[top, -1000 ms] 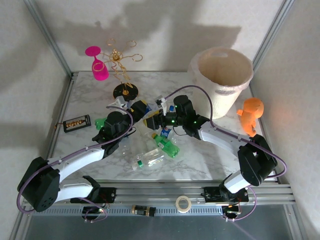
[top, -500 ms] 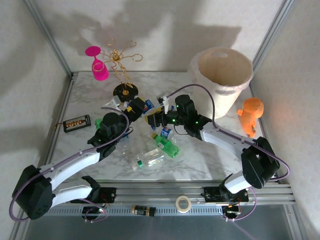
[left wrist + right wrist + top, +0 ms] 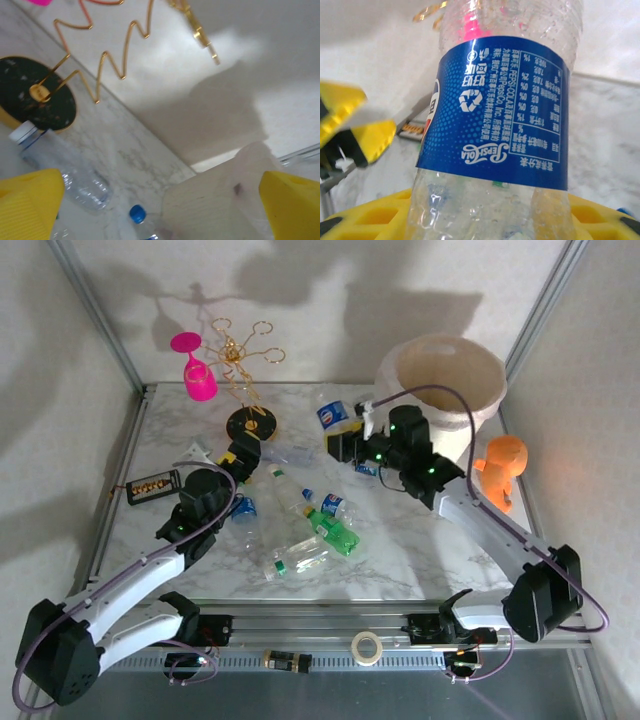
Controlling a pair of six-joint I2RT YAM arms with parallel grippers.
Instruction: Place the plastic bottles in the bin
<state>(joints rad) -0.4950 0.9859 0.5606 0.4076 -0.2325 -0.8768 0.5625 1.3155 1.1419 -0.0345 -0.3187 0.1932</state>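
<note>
Right gripper [image 3: 347, 443], clamped on a blue-labelled plastic bottle [image 3: 500, 125], hangs just beside the bin [image 3: 494, 390], short of its mouth. Released here, the bottle would likely hit the rim and drop onto the bench [image 3: 400, 550]. Left gripper [image 3: 243, 452] gapes wide, holding nothing.

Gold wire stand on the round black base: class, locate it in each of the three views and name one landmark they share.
Top external: the gold wire stand is upper left, at the table's back.
Left wrist: its zigzag wires and black base, upper left.
Right wrist: gold loops at the top edge, left of the blue-labelled clear plastic bottle.
Shared landmark: the pink plastic wine glass beside it.
</note>
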